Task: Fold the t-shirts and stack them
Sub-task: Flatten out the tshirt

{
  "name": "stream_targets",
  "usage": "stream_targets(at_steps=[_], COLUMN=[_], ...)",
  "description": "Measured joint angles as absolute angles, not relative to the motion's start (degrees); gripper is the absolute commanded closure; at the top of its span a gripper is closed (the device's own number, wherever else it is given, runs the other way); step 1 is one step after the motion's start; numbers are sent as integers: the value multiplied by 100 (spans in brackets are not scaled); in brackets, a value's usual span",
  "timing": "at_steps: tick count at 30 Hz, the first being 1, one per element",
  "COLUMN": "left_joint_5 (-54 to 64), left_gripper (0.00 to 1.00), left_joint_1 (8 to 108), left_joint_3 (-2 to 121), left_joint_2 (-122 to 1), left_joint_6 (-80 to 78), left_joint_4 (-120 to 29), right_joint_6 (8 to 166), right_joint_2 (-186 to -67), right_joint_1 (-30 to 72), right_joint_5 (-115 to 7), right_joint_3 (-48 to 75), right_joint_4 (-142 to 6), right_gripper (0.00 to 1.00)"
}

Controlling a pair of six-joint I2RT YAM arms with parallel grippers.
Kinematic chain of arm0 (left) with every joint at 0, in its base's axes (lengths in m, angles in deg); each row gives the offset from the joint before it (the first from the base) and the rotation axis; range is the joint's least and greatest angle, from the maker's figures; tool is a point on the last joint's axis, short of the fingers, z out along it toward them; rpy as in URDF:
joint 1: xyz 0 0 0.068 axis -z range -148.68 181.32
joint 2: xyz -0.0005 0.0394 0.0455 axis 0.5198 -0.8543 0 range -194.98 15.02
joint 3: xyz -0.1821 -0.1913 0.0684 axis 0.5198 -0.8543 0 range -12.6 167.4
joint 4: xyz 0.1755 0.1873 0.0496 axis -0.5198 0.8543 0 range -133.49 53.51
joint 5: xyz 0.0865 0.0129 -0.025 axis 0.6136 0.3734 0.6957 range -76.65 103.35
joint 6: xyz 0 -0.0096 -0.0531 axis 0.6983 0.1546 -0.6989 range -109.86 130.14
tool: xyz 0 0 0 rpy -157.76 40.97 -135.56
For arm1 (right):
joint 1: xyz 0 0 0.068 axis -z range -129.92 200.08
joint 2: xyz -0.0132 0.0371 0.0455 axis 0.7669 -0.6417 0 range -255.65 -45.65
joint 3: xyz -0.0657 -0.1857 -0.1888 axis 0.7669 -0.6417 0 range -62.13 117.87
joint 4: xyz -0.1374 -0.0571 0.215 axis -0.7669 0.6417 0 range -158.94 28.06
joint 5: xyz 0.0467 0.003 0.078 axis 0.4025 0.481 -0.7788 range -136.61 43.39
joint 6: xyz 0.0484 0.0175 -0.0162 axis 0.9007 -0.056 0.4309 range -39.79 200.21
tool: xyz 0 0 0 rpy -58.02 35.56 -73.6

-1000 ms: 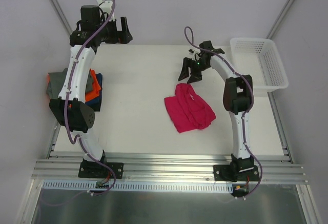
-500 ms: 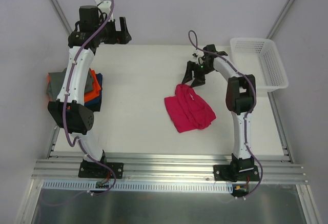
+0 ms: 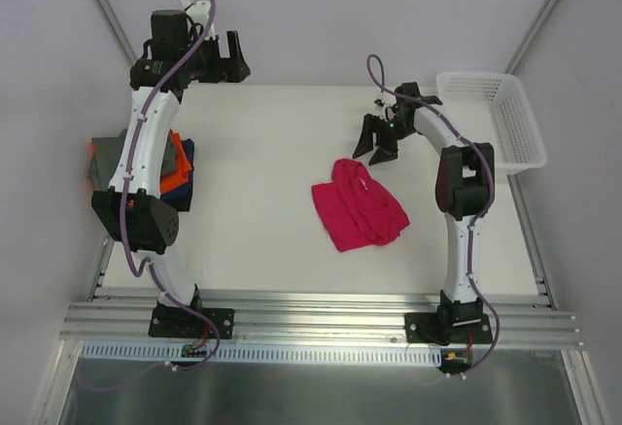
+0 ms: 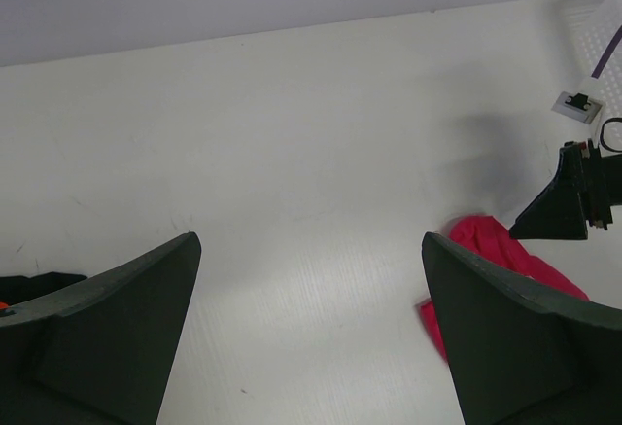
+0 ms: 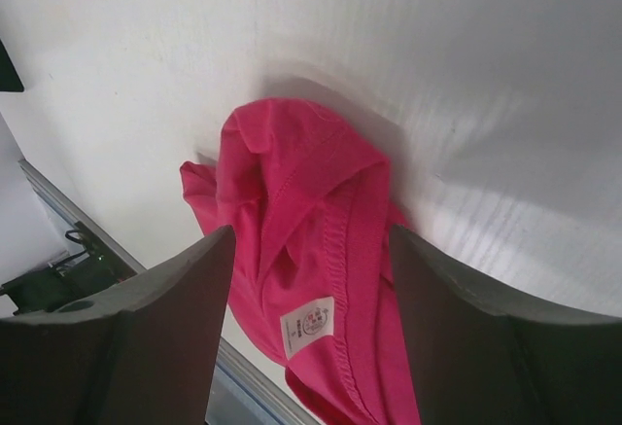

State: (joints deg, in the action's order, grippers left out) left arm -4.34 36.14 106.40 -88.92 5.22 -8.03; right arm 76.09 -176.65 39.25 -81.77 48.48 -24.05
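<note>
A crumpled magenta-pink t-shirt (image 3: pixel 358 204) lies on the white table, right of centre. It fills the right wrist view (image 5: pixel 311 250), with its collar and white label showing, and its edge shows in the left wrist view (image 4: pixel 491 250). My right gripper (image 3: pixel 375 143) is open and empty, hovering just beyond the shirt's far end. A stack of grey, orange and navy t-shirts (image 3: pixel 173 164) sits at the table's left edge, partly hidden by my left arm. My left gripper (image 3: pixel 233 59) is open and empty, raised at the far left.
A white plastic mesh basket (image 3: pixel 491 119) stands at the table's far right corner. The aluminium rail (image 3: pixel 321 316) with both arm bases runs along the near edge. Grey walls close the far side and both sides.
My right gripper has shifted to the right and slightly nearer, staying open above the far end of the pink shirt. The left arm and the shirts have not moved.
</note>
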Motion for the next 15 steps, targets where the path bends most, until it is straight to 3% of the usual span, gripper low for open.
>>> stream_targets(at_steps=[9,15], left_joint_5=[-410,-404], left_gripper=[1,1], left_joint_1=[3614,3614], left_joint_3=[10511,10454], left_joint_2=[-8877,-8868], left_joint_6=[524,524], left_joint_4=[-812,-803], right_joint_6=[7616,7624], right_joint_2=[-18105,-18177], right_joint_1=[3545,3532], right_joint_5=[-8181,-8177], right_joint_3=[5101,5114], right_joint_4=[-2412,-2416], right_gripper=[41,77])
